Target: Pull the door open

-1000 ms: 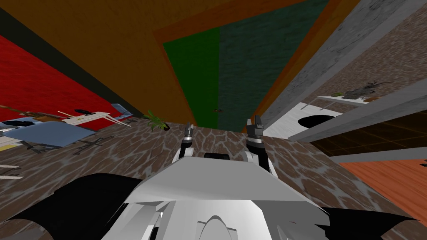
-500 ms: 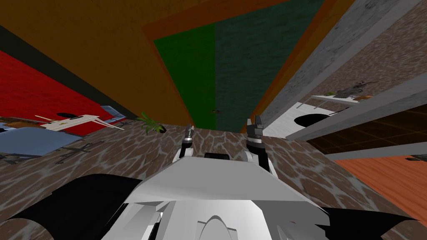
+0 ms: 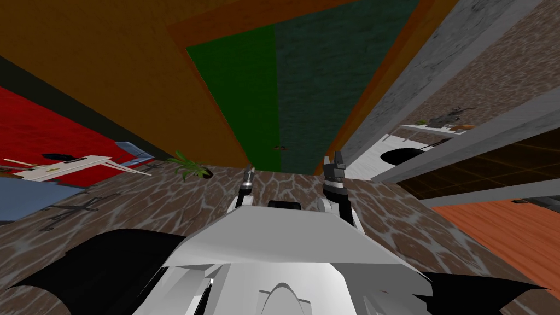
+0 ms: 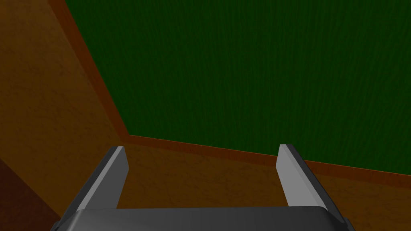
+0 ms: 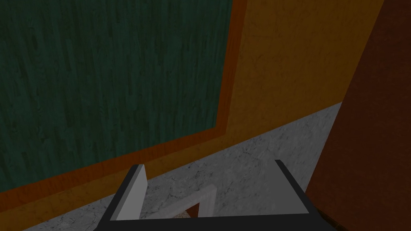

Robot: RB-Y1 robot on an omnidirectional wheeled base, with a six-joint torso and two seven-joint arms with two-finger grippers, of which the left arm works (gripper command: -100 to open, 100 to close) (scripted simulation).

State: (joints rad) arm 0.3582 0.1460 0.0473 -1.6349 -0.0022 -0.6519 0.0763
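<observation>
Head view: the green door (image 3: 306, 82) stands ahead of both pincers, set in a red-brown frame (image 3: 246, 23) within an orange wall (image 3: 136, 65). The left pincer (image 3: 249, 174) and the right pincer (image 3: 333, 162) are held low over the brown floor (image 3: 164, 202), short of the door. A small dark fitting (image 3: 280, 147), probably the handle, sits on the door ahead of and between the two pincers, and neither touches it. A potted plant (image 3: 188, 164) stands well off to the left pincer's outer side.

Left wrist view: this pincer's fingers (image 4: 116, 168) stand apart with nothing between them. Beyond them is the door's plain green face, with a corner of the frame and the orange wall nearer the fingers. The fitting is not in its line.

Right wrist view: these fingers (image 5: 134, 188) are likewise apart and empty. They point at a corner of the door where the frame meets the orange wall, with a grey wall (image 5: 249, 160) close by.

As I judge it, the chief risk is aim. Reaching straight ahead would drive the thin blades into the flat panel or the frame, which pushes the door instead of pulling it. The fitting is small, so a grip set slightly off could slip once the pull begins. I cannot tell which side is hinged, and standing square to the door may block its swing.
</observation>
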